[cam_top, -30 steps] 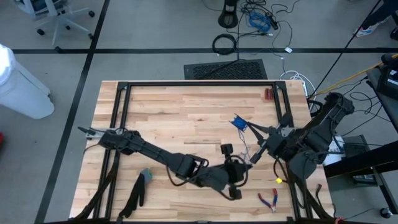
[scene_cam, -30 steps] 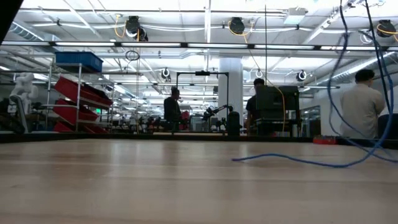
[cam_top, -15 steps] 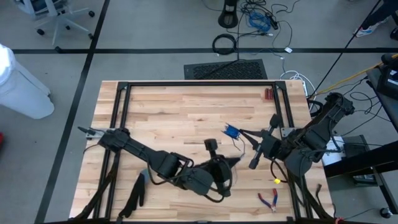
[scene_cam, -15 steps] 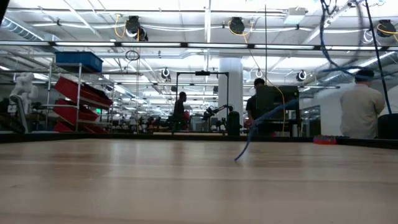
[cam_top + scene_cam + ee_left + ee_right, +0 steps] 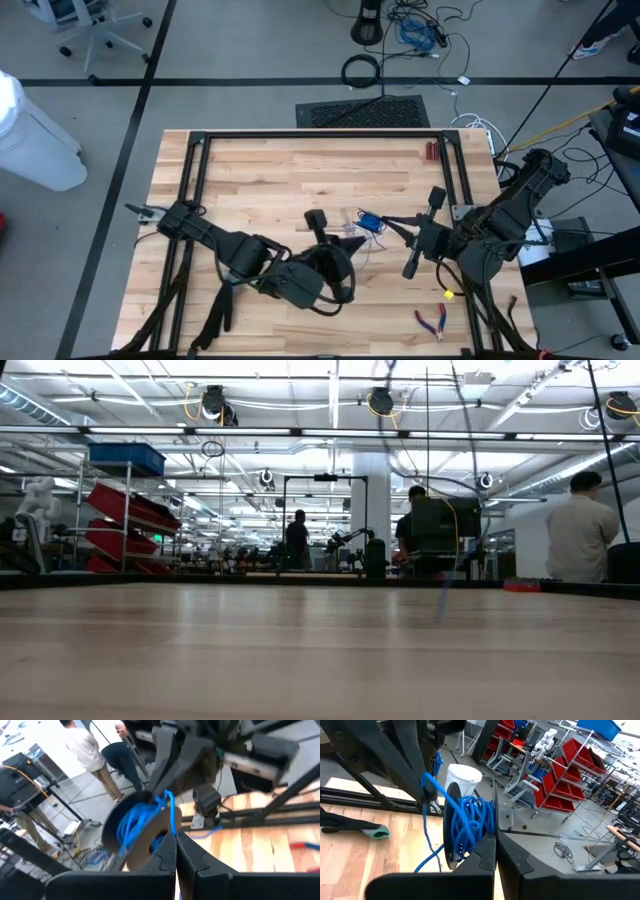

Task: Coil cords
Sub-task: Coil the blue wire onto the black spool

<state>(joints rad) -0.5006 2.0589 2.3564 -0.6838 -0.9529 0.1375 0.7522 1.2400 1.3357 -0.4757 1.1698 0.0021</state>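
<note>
Butcher-block wooden table [image 5: 290, 175] on a grey floor [image 5: 250, 50] crossed by dark lines. Beyond: red bin shelving [image 5: 125, 510], white pillar [image 5: 372, 490], ceiling strip lights [image 5: 300, 405], an office chair [image 5: 95, 30], a black floor mat [image 5: 362, 110], people standing [image 5: 580, 530].

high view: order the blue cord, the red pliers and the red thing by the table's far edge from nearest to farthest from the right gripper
Measured from the right gripper:
1. Blue cord, right at the fingertips, mid-table, between the two grippers.
2. Small red object, at the far right edge of the table. Its lead over the pliers is slim.
3. Red-handled pliers, on the near right part of the table, beside the right arm's base.
</note>
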